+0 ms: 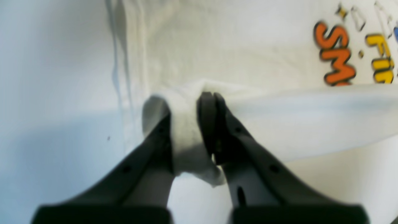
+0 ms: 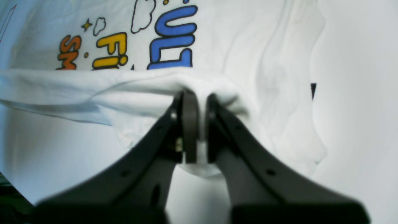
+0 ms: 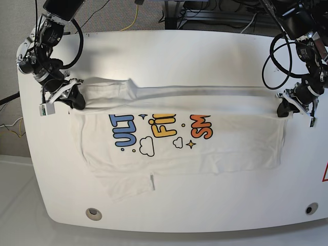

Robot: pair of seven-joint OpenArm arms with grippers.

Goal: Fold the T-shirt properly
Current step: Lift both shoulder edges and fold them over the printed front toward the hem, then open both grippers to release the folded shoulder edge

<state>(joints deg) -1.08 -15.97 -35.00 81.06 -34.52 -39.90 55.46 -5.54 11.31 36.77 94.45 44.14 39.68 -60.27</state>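
The white T-shirt [image 3: 230, 148] lies across the table with its print "ULT", "Fin", "SM" facing up. Its far edge is raised into a taut band that runs between the two grippers and covers the upper part of the print. My left gripper [image 3: 283, 110] is at the right end of that band in the base view. In the left wrist view, the left gripper [image 1: 186, 105] is shut on a bunch of the T-shirt [image 1: 248, 46]. My right gripper [image 3: 77, 100] holds the left end. Its wrist view shows the right gripper [image 2: 200, 99] shut on the T-shirt [image 2: 242, 37].
The white table [image 3: 205, 56] has a rounded front edge with two round holes [image 3: 93, 213] [image 3: 307, 208]. Cables hang behind the back edge. A sleeve [image 3: 128, 187] sticks out toward the front left. A small black mark [image 2: 313, 88] sits on the table beside the shirt.
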